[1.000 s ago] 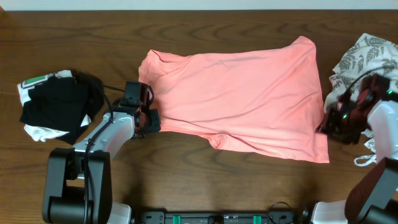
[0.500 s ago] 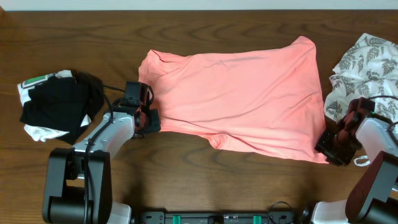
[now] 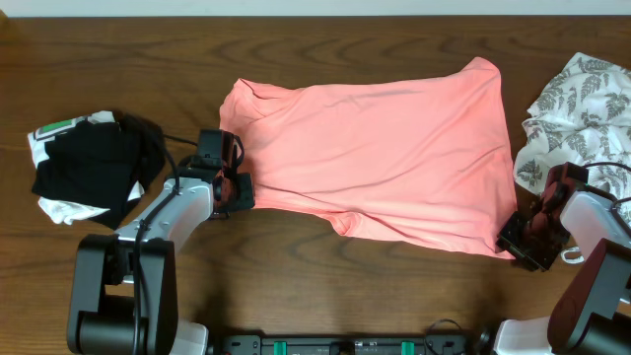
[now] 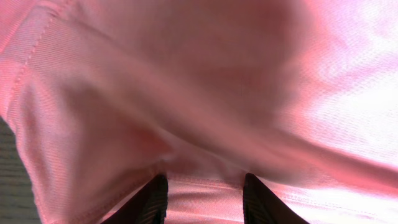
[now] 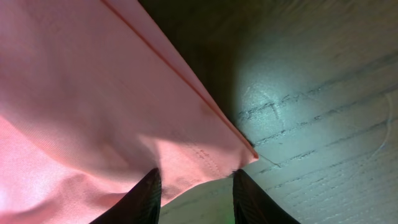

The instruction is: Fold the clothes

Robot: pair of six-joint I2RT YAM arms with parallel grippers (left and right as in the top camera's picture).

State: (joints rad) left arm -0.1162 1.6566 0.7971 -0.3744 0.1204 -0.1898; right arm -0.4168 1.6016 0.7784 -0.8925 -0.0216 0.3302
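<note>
The T-shirt (image 3: 385, 158) lies spread across the middle of the desk (image 3: 118, 59). Its collar end points to the left edge and its hem to the right, and its near edge is rumpled into a small tuck. That layout suits a fold made from two held points on the near side.

The left pincer (image 3: 235, 189) sits low at the shirt's left end, near the collar and sleeve. In the left wrist view cloth fills the frame and a stitched hem runs across the gap between the fingers (image 4: 152, 200). They stand apart, released, astride the cloth and not squeezing it.

The right pincer (image 3: 523, 240) is at the shirt's near right corner. Its wrist view shows that corner lying flat on the wood between the fingers (image 5: 148, 193), which are also released and straddling it. I judge this to be the moment just before the right one closes. The next move needs each pincer to catch both layers.

The leaf-print garment (image 3: 582, 94) waits at the right edge, just beside the right arm. The black-and-white bundle (image 3: 94, 168) waits at the left edge, clear of the working area.
</note>
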